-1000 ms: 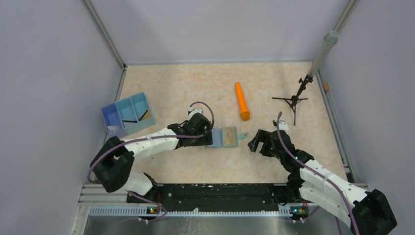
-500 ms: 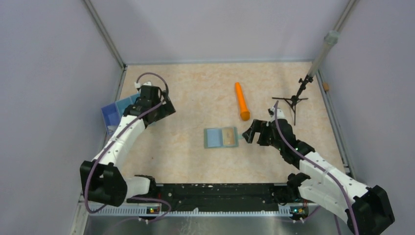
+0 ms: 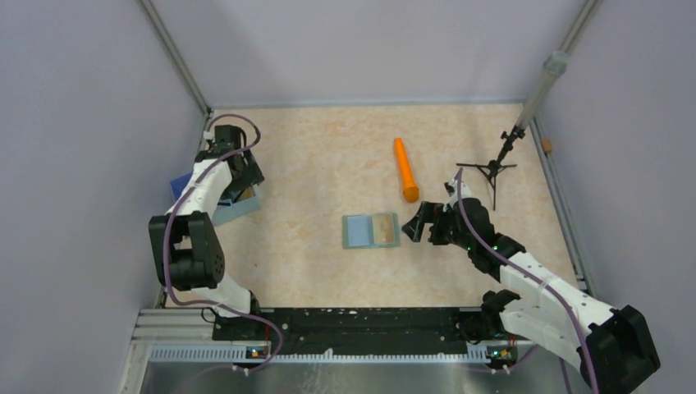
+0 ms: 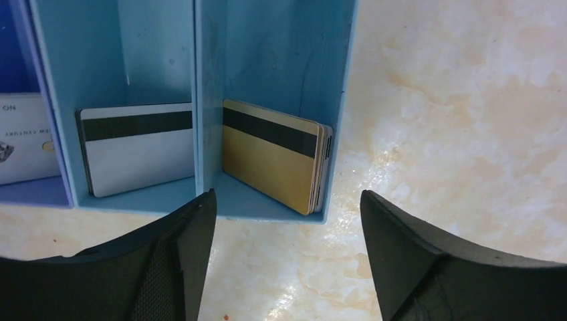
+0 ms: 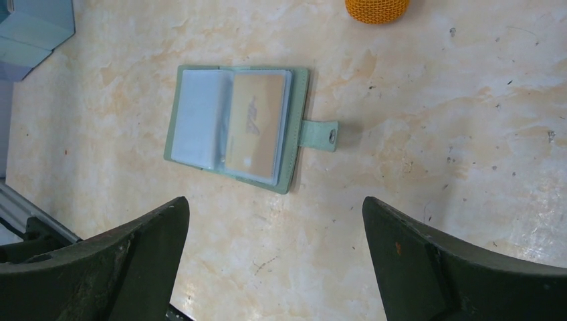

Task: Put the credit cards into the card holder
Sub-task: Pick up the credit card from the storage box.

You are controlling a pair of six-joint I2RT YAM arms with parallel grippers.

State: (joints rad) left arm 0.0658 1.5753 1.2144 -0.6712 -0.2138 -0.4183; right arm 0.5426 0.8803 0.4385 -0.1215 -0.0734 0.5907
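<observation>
Blue tray (image 4: 206, 80) sits at the far left of the surface (image 3: 312, 156). Its rightmost compartment in the left wrist view holds a stack of gold credit cards (image 4: 271, 157) with a dark stripe, leaning on the wall; a white striped card (image 4: 137, 157) stands in the next one. The left end effector (image 4: 287, 207) hovers above, jaws spread, holding nothing. At centre the card holder (image 5: 200, 114) lies open with one gold card (image 5: 254, 124) in its right sleeve. Just right of it, the right end effector (image 5: 274, 214) is spread wide and empty.
</observation>
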